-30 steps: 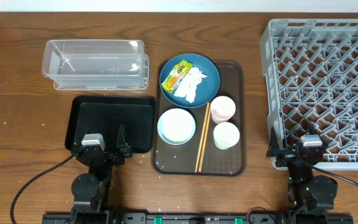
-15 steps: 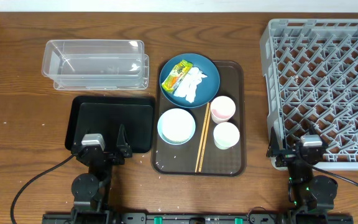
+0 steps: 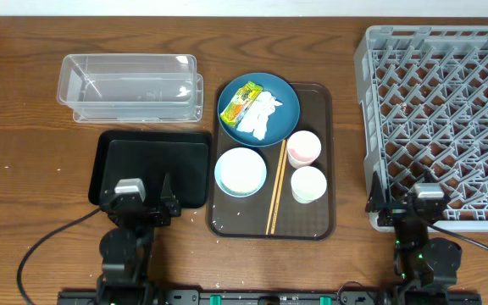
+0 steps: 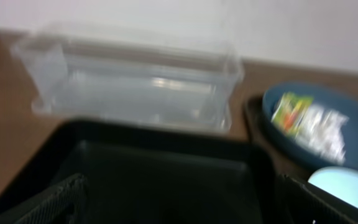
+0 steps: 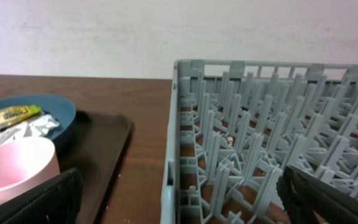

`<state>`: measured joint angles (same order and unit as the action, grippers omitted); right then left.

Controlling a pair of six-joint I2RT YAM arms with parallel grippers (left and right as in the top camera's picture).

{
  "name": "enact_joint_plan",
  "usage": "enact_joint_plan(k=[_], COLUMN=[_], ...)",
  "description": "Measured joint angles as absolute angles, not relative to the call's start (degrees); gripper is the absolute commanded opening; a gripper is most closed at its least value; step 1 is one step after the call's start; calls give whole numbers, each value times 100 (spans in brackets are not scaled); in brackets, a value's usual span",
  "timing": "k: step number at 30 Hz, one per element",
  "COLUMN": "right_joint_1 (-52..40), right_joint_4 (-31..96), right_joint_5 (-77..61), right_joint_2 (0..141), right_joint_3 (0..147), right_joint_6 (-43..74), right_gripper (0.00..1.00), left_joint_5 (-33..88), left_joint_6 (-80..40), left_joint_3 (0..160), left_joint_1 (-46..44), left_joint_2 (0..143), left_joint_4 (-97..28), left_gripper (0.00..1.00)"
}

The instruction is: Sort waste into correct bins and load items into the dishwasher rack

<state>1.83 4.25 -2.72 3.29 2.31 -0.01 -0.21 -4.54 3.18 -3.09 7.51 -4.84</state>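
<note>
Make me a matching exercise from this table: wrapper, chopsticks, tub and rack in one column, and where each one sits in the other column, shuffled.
Column one:
1. wrapper
2. chopsticks
3. tub
4. rack

Column two:
A. at the right end of the table
B. on the plate
C. beyond the black tray, towards the wall
D. beside the bowl

Pairs: 1-B, 2-D, 3-C, 4-A

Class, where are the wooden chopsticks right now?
Overhead, the chopsticks lie on the brown tray, between the pale bowl at their left and two cups at their right.
</note>
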Motion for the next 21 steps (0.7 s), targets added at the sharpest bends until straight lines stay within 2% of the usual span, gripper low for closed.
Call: enact_joint_plan(k=[9, 18, 21], right_joint_1=[183, 180, 180], right_joint_4=[840, 2574, 3070], right_joint_5=[-183, -158, -165], right_joint_2=[2294, 5052, 5741], right_joint_3=[1699, 3763, 4324], right_joint_6=[45, 71, 82], right_gripper=[99, 99, 99], left_joint_5=[-21, 314, 405], left_joint_6=[-489, -491, -491], left_joint_3=[2349, 5024, 5511], left_joint_1=[-305, -305, -305], left_joint_2=[3308, 5863, 6346], left_joint_4=[-1739, -4456, -4967], left_gripper=[98, 98, 98])
